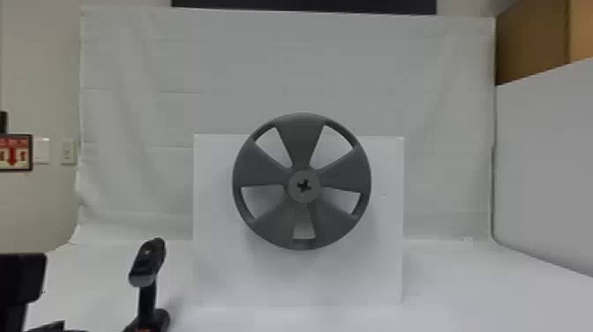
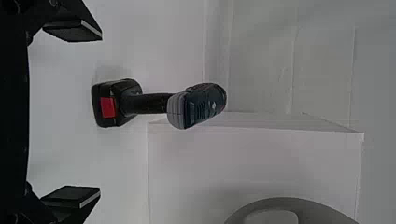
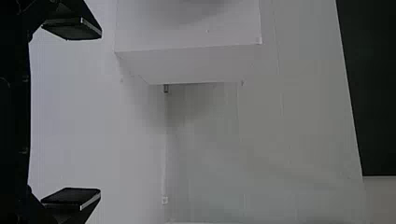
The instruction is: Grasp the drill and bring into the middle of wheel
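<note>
Your left gripper [image 1: 21, 279], nearest at lower left, is spread and empty, as is your right [image 3: 101, 114]; right of the left one, you have the white box [image 1: 220, 273] bearing the grey wheel [image 1: 264, 170]. Between gripper and box, your drill [image 1: 148, 265] stands handle-up, its body's long axis running away from you, nose slightly rightward, on a white tabletop [image 1: 467, 296] before a pale hung cloth [image 1: 353, 66].

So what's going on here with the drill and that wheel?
Neither gripper holds anything yet. The cordless drill stands upright on its base, left of the gray five-spoke wheel on the white box. The robot's left gripper is open, facing the drill; its right gripper is open too. The drill is meant for the wheel's middle.
</note>
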Controlling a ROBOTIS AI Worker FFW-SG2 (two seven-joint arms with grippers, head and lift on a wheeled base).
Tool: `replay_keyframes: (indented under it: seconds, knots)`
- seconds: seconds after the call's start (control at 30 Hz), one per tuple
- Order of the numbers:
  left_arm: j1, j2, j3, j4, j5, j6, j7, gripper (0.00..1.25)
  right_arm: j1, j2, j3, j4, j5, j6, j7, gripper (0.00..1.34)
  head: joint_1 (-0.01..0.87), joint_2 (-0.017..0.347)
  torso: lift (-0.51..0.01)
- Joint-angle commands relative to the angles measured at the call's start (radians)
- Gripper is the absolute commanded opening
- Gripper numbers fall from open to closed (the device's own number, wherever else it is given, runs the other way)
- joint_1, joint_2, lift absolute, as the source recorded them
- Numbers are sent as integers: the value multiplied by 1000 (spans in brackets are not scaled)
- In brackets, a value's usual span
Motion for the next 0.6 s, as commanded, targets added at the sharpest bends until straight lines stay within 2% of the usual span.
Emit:
replay_keyframes:
  seconds: [0.0,0.57]
  knots:
    - [-2,4,0,0,-2,5,0,1131,0,0,0,0,0,3,0,1227,0,0,-406]
    - [-3,4,-9,0,-15,8,0,1131,-3,-3,8,0,0,9,0,1227,0,0,-406]
